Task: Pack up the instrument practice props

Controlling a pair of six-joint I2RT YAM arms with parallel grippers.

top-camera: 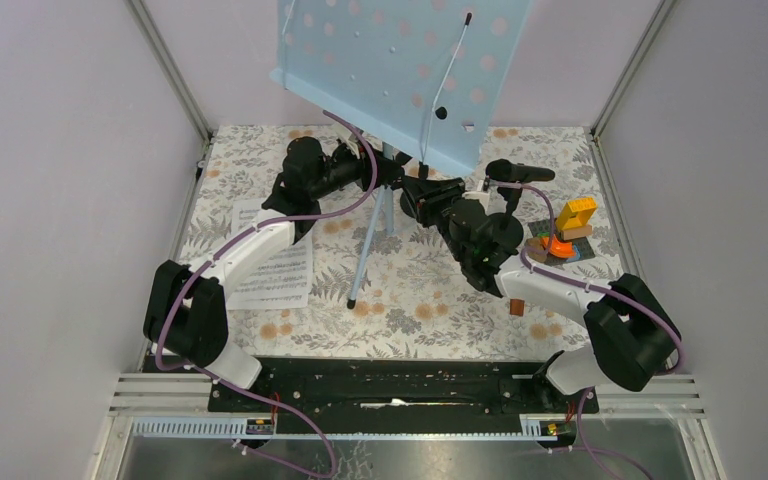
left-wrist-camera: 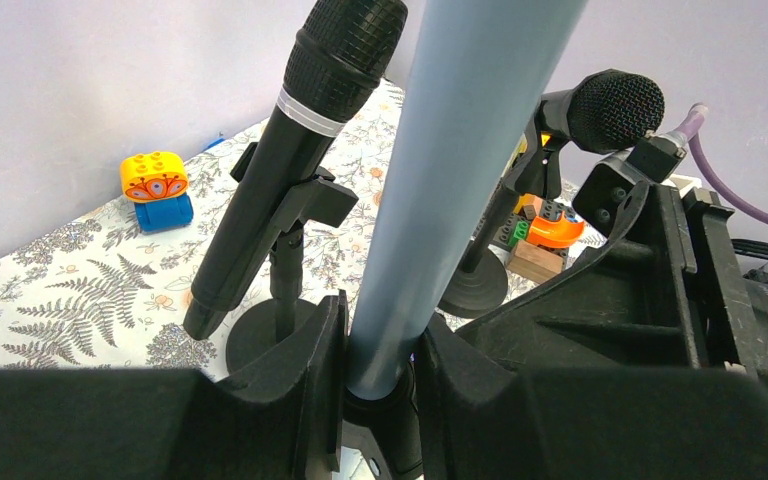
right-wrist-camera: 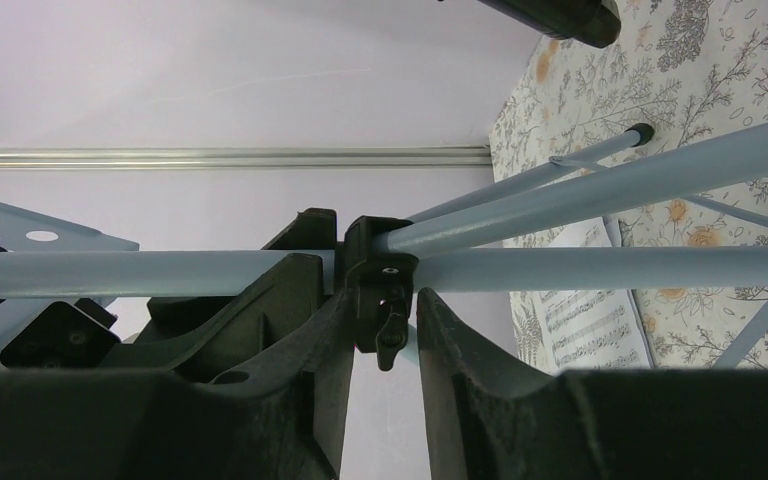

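Note:
The light-blue perforated music desk (top-camera: 400, 70) stands at the back on its blue-grey tripod (top-camera: 368, 250). My left gripper (top-camera: 380, 172) (left-wrist-camera: 380, 330) is shut on the tripod's pole (left-wrist-camera: 450, 170), just above the black collar. My right gripper (top-camera: 412, 195) (right-wrist-camera: 378, 310) straddles the collar's black clamp knob (right-wrist-camera: 390, 340); its jaws are open, with a gap on the right side. Two black microphones (left-wrist-camera: 290, 160) (left-wrist-camera: 610, 108) rest tilted in round-based holders (left-wrist-camera: 260, 335) behind the pole. A white sheet-music page (top-camera: 272, 268) (right-wrist-camera: 585, 325) lies flat on the floral mat at the left.
Colourful toy blocks (top-camera: 568, 232) (left-wrist-camera: 545, 228) sit right of the near microphone (top-camera: 518, 172). A yellow and blue block (left-wrist-camera: 156, 188) stands by the back wall. White walls close in the floral mat (top-camera: 430, 310) on three sides. Purple cables trail along both arms.

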